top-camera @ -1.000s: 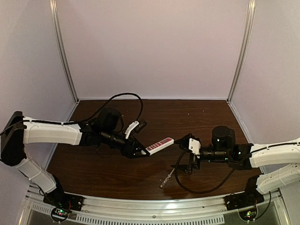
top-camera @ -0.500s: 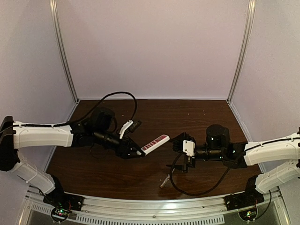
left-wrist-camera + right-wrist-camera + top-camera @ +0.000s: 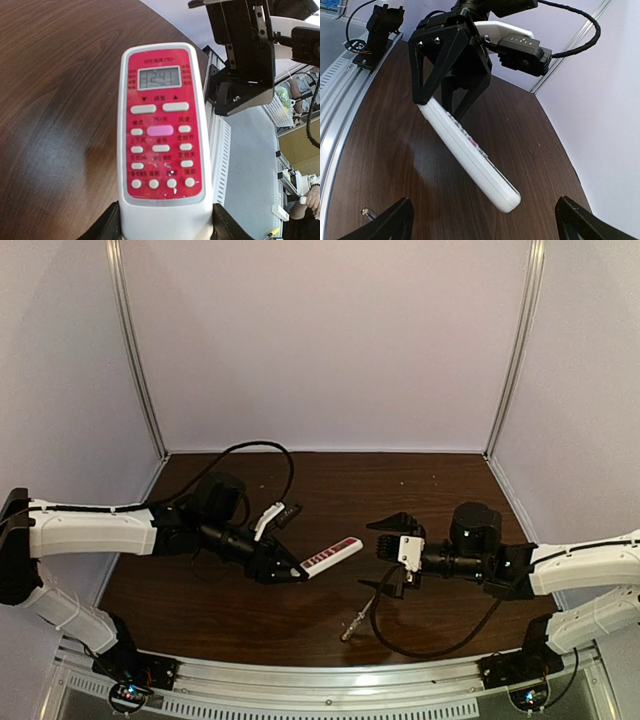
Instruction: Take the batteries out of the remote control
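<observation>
1. The left arm reaches low across the worktop (image 3: 250, 620) toward the middle. The left hand (image 3: 292, 571) is clamped on one end of the remote control (image 3: 333, 555).
2. The remote control slants over the worktop, its free end pointing toward the right arm.
3. The right arm stretches in from the right. The right hand (image 3: 392, 553) has its jaws spread wide, holds nothing, and faces the remote's free end across a gap.
4. The left wrist view shows the red button face turned up, with a small display (image 3: 159, 77) reading 24.
5. The right wrist view shows the remote edge-on, its white side.
6. A screwdriver (image 3: 354, 624) lies on the worktop near the right hand.
</observation>
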